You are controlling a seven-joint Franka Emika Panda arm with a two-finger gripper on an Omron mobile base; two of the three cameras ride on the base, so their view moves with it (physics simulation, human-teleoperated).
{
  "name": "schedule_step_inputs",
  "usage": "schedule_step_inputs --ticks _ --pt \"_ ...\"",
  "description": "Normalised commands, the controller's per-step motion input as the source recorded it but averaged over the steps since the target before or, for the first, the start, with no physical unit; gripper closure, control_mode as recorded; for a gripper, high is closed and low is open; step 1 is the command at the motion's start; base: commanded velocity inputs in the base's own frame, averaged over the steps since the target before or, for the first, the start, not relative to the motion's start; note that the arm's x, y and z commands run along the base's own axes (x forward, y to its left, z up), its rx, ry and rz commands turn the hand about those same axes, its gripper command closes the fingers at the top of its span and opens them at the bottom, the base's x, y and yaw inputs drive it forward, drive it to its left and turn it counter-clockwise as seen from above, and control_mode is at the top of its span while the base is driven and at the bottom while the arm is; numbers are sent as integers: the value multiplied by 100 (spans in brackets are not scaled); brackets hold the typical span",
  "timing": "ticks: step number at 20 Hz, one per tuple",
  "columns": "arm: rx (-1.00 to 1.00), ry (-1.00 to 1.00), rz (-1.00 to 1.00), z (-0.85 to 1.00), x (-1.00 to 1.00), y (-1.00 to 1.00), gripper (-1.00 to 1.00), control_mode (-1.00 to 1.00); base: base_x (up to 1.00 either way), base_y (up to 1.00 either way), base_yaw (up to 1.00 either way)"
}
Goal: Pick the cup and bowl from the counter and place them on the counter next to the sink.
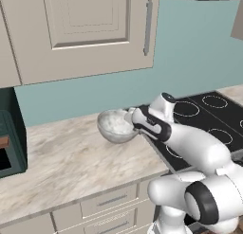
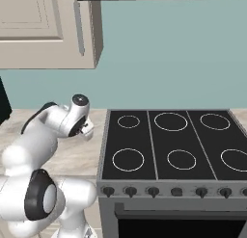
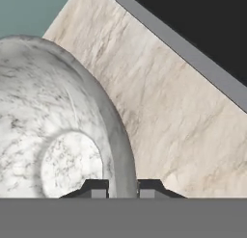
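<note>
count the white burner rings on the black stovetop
6 on the stovetop in the right base view: three in the back row and three in the front row. The right front one is cut by the picture edge.

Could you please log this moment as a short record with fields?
bowl: bowl on the counter, left of the stovetop
gripper: gripper at the bowl's near rim, jaws closed on the wall, one inside, one outside
bowl contents: nothing visible inside
lift: cannot tell whether it is off the counter
</note>
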Motion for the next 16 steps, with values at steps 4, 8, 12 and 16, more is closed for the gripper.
schedule_step_inputs --ticks 4,8,12,16 --pt "-3 16 -6 63 -35 -57 100 -100 0 0 0" --pt "-11 13 -3 42 -42 -65 100 -100 0 0 0" --pt "-13 3 0 25 -48 -59 100 -100 0 0 0" --pt "-4 -3 0 2 -58 -47 100 -100 0 0 0"
